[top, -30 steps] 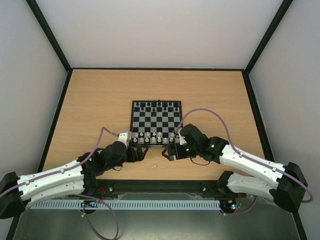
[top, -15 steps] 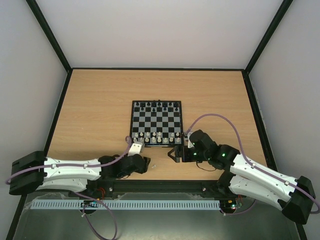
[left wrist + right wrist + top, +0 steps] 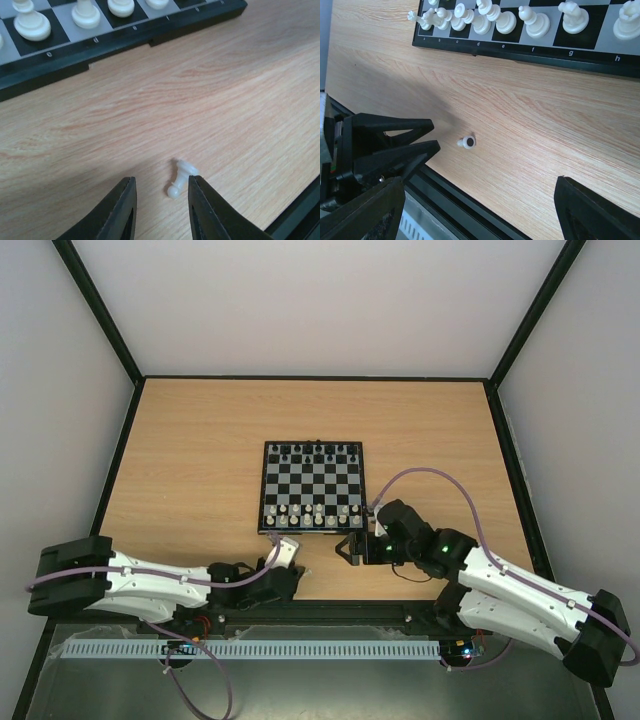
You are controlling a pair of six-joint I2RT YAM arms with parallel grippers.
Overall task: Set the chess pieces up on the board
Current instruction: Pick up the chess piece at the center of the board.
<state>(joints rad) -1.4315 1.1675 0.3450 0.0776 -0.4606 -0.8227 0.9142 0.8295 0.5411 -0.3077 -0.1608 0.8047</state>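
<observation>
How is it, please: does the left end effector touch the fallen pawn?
Apart: the right wrist view shows bare table between left end effector and pawn.

A light wood-grain surface (image 3: 200, 460) is edged by a thin black frame (image 3: 118, 445) and closed in by plain white walls (image 3: 320, 300). Small black chess pieces (image 3: 314, 451) stand in rows near its middle. A white slotted strip (image 3: 300, 650) runs along the near side.

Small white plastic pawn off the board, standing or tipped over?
Tipped: the small white plastic pawn lies on its side on the wooden table.
</observation>
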